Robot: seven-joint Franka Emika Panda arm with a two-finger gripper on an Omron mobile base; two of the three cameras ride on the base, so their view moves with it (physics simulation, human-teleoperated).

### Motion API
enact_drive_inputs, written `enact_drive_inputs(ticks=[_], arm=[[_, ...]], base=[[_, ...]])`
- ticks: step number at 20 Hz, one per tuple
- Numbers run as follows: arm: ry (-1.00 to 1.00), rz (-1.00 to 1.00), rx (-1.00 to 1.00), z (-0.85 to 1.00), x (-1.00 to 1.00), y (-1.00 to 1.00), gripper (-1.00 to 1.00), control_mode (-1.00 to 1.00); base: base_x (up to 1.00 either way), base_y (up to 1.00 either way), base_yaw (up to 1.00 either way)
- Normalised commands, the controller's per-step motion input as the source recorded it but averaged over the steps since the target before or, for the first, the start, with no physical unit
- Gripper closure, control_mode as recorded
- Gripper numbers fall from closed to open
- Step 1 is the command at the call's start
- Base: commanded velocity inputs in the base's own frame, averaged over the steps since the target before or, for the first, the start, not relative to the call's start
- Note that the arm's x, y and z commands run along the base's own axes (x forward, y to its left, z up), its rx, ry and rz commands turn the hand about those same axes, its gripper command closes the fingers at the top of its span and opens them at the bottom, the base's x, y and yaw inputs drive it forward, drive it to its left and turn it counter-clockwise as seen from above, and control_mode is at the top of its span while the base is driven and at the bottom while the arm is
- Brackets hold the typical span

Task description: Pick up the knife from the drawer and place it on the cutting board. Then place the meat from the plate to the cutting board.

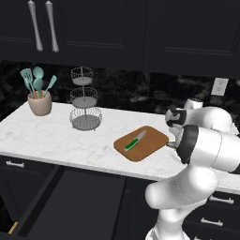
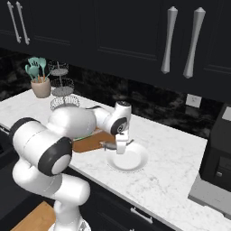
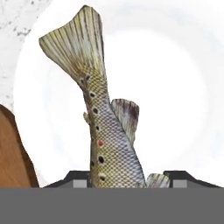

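The drawer [image 1: 70,201] stands pulled out below the counter's near edge. On the counter, the gripper [image 2: 121,148] reaches down over the plate [image 2: 135,163], its fingers [image 3: 76,180] narrowed on either side of the meat [image 3: 107,144], which lies on the plate. Just left, the knife [image 1: 134,141] rests on the cutting board [image 1: 152,138]. Farther left, a wire basket stand [image 1: 84,98] and a utensil pot [image 1: 40,103].

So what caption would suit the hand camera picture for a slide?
Gripper straddling a spotted fish lying on the white plate, cutting board at the edge.
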Motion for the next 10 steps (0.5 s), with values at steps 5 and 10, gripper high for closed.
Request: enact_drive_inputs(ticks=[5, 10], arm=[[0.01, 0.00, 0.00, 0.02, 0.15, 0.91, 1.00, -1.00], [0.02, 0.00, 0.00, 0.00, 0.43, 0.60, 1.00, -1.00]], base=[[0.00, 0.00, 0.00], [0.00, 0.00, 0.00]])
